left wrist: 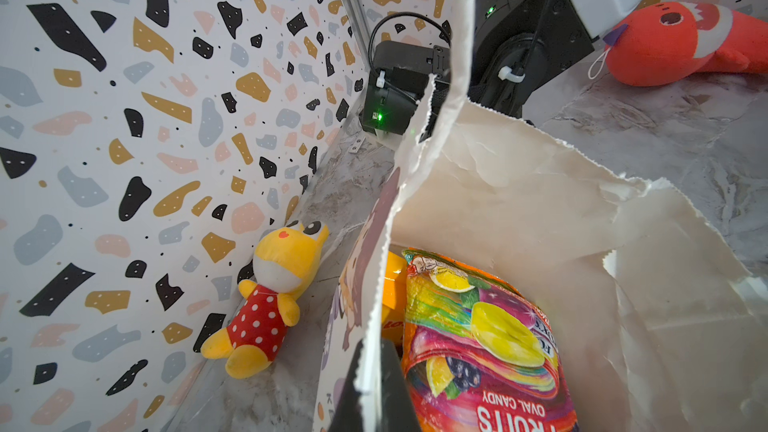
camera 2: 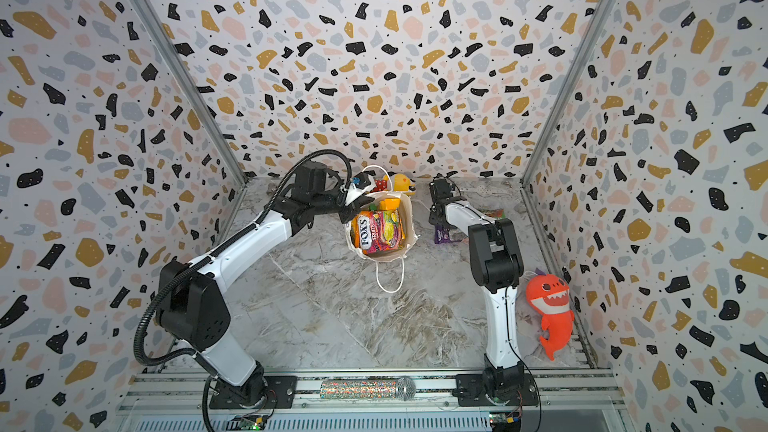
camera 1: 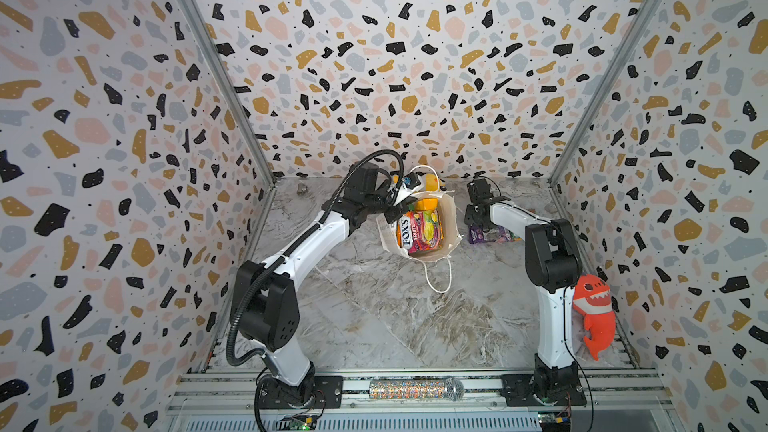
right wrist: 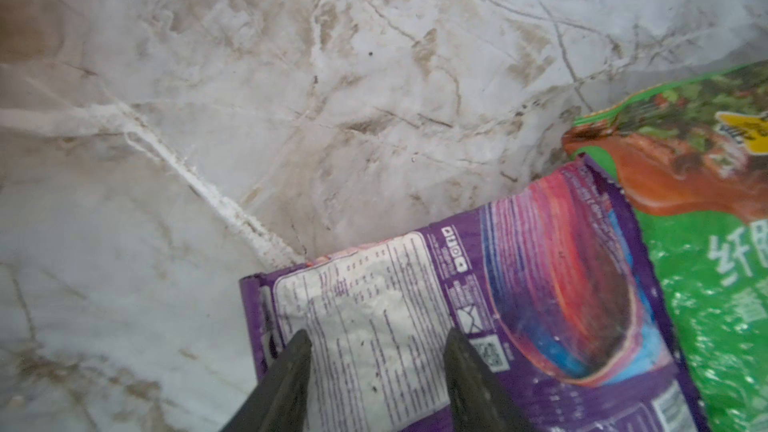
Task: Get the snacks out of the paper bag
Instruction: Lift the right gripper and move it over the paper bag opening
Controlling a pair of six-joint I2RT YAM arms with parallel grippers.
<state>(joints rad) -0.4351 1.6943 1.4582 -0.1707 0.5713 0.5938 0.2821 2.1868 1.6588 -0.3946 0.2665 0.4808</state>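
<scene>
Your left gripper is clenched on the rim of the paper bag. In the left wrist view only its dark fingertips show, cut off at the frame edge, with the paper edge pinched between them. The bag stands open at mid-table. A FOX'S packet lies on top inside, and an orange-yellow packet is half hidden behind it. You cannot tell what lies beneath them.

Your right gripper has its jaws apart over the purple packet, which lies flat on the marble table beside the bag. Whether the fingertips touch it is unclear. The green packet lies partly under its right edge, cropped by the frame. In both top views the right arm covers most of these two packets. The yellow plush toy sits behind the bag, against the back wall.
</scene>
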